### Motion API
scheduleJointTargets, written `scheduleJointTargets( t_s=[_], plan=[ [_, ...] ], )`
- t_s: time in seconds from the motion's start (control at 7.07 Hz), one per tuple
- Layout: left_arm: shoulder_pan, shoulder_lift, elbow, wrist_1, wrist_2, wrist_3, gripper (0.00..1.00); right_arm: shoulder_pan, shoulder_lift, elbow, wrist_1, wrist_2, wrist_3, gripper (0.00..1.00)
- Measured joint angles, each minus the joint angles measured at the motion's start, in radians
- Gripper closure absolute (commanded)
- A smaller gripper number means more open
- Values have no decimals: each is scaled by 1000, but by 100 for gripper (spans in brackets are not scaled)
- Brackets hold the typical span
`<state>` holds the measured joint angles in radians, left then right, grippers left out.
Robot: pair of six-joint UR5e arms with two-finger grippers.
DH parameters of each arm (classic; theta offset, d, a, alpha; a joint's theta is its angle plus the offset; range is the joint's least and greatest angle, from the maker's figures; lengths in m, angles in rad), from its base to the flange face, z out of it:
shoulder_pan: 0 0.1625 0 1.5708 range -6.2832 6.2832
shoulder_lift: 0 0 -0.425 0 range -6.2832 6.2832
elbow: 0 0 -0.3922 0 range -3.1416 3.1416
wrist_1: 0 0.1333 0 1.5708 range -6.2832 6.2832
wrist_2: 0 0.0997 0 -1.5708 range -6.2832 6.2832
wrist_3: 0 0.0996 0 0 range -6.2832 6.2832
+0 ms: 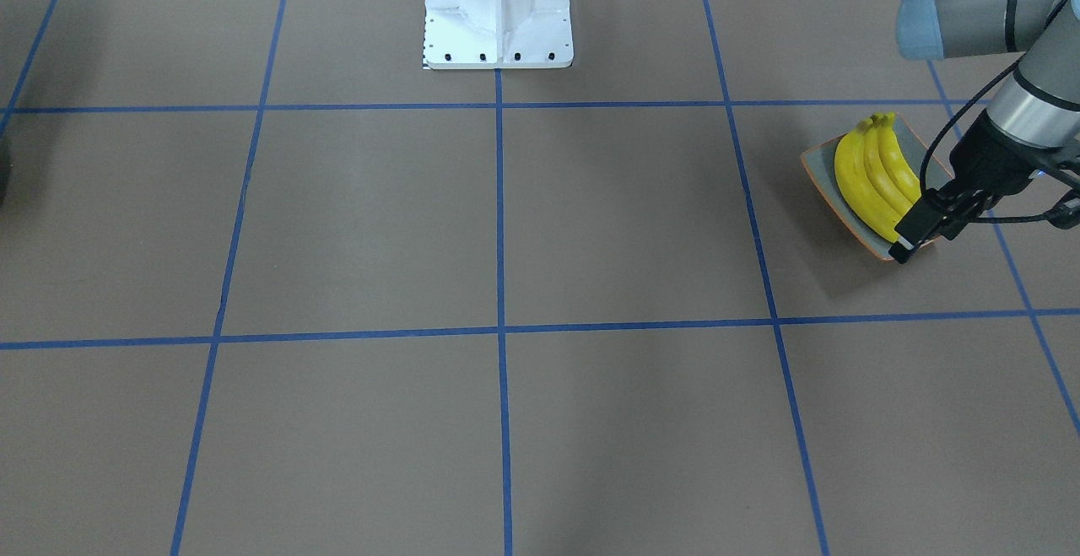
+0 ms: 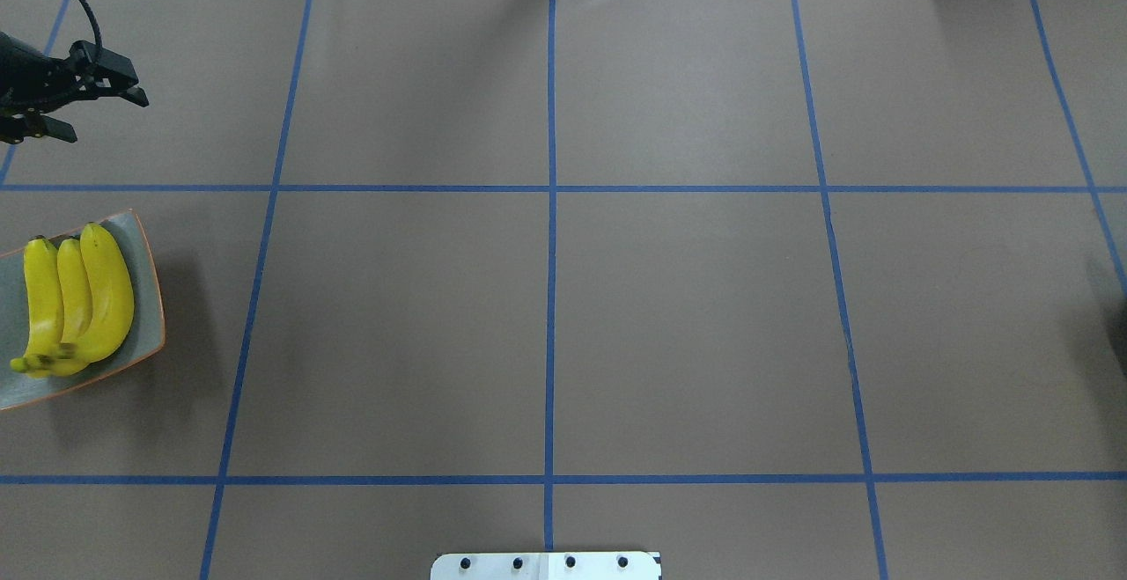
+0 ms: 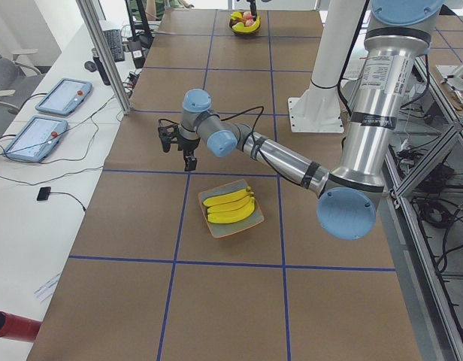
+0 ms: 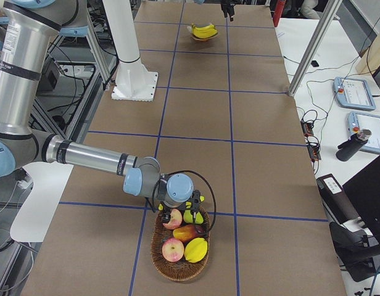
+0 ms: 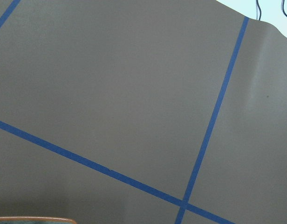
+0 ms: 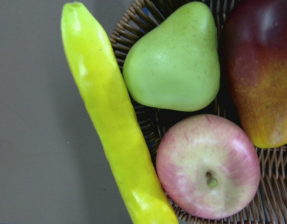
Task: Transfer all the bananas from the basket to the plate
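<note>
One bright yellow, gently curved banana [image 6: 111, 126] runs from the upper left to the bottom centre of the right wrist view. It lies along the left rim of a brown woven wicker basket [image 6: 276, 182], partly over the brown table paper. It looks light and fairly firm, with smooth, waxy skin that could slip or bruise under a hard squeeze. The best hold is probably across its narrow middle, on the side away from the other fruit.

Beside it in the basket that view shows one green pear [image 6: 174, 58] touching the banana, one pink-red apple [image 6: 208, 168] and one dark red and yellow fruit [image 6: 262, 70].

The right gripper [image 4: 184, 213] hangs just over the basket at the lower centre of the right side view. It is open.

Three more yellow bananas [image 2: 75, 298] lie side by side on the square grey-green plate with an orange rim [image 2: 148, 320], at the left edge of the overhead view. That makes four bananas counted in all.

The left gripper [image 2: 110, 120] hovers in the upper left of that view, well apart from the plate. Its fingers are spread and empty.
</note>
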<state>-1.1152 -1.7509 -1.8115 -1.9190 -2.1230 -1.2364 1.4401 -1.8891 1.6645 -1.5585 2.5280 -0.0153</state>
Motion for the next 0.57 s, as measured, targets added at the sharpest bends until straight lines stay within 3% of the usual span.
scheduleJointTargets(
  t_s=[0.57],
  plan=[
    [0, -7, 2, 0, 0, 0, 0, -13, 4, -36, 3, 59, -12, 0]
  ],
)
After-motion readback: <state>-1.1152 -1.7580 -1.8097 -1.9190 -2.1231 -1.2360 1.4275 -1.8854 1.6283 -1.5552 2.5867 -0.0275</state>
